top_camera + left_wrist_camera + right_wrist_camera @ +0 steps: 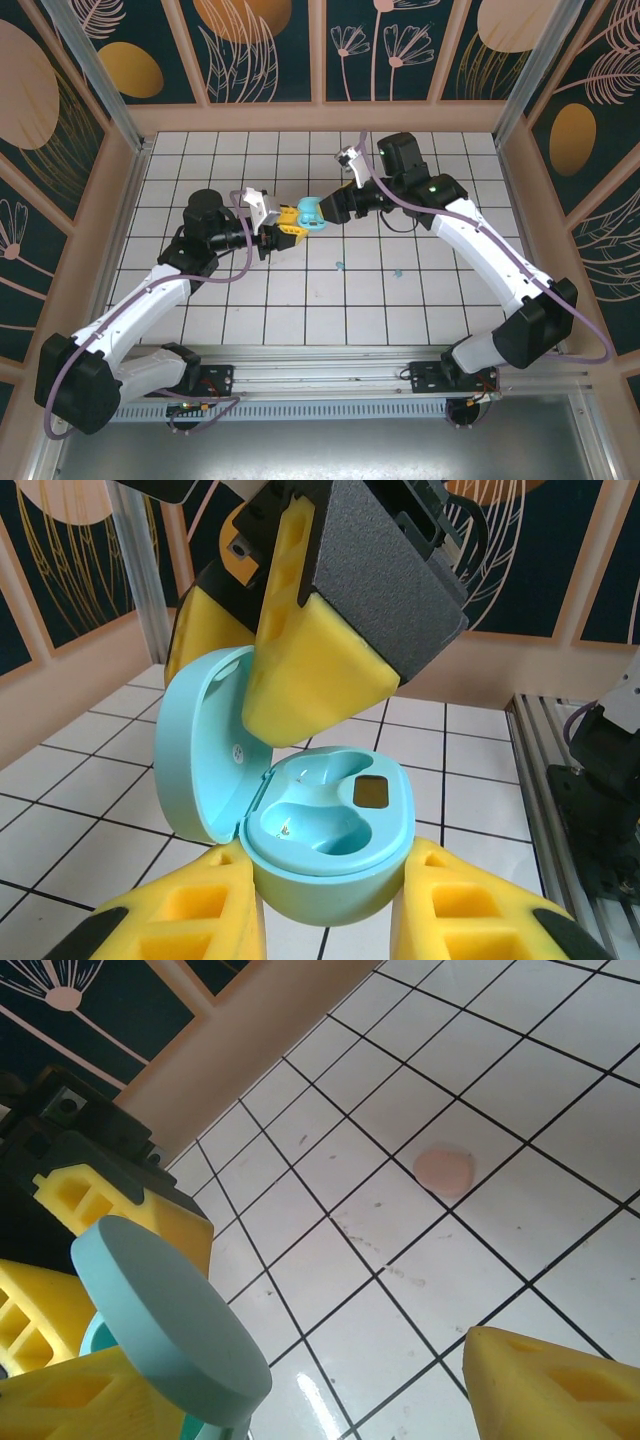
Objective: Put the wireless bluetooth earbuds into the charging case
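The teal charging case (330, 825) hangs above the tiles with its lid (205, 745) swung open and both wells empty. My left gripper (330, 880) is shut on the case's base, a yellow finger on each side. My right gripper (330, 1400) stands open. One of its fingers (310, 670) rests against the inner face of the lid, whose outer face (170, 1320) lies beside that finger. The two grippers, left (288, 222) and right (328, 212), meet at the case (309, 212) in mid-table. Two teal earbuds (340, 265) (397, 271) lie on the tiles nearer the front.
A pale pink oval reflection shows on the white tiles below the right gripper; it is not a case or an earbud. Wooden walls (320, 118) fence the tiled floor. A metal rail (330, 365) with the arm bases runs along the near edge.
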Robot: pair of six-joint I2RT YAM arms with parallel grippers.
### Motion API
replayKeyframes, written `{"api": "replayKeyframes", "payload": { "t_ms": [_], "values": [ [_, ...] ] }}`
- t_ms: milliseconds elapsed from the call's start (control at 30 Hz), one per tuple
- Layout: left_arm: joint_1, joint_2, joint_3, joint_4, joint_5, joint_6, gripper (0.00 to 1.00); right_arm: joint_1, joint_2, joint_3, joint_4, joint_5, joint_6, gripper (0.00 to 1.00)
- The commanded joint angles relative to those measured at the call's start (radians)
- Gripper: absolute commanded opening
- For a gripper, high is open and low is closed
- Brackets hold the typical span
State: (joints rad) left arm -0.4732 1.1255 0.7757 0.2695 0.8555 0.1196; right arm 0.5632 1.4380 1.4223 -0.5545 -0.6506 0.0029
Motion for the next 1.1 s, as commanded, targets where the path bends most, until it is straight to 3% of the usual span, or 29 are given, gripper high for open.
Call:
{"api": "replayKeyframes", "payload": {
  "t_ms": [0,1067],
  "values": [
    [-0.005,-0.013,-0.012,0.049,0.017,-0.008,0.00,-0.010,-0.028,0.055,-0.022,-0.024,-0.006,0.73],
    [-0.002,0.020,-0.010,0.089,-0.018,-0.084,0.00,-0.010,-0.121,0.028,-0.013,-0.011,0.016,0.78]
  ]
}}
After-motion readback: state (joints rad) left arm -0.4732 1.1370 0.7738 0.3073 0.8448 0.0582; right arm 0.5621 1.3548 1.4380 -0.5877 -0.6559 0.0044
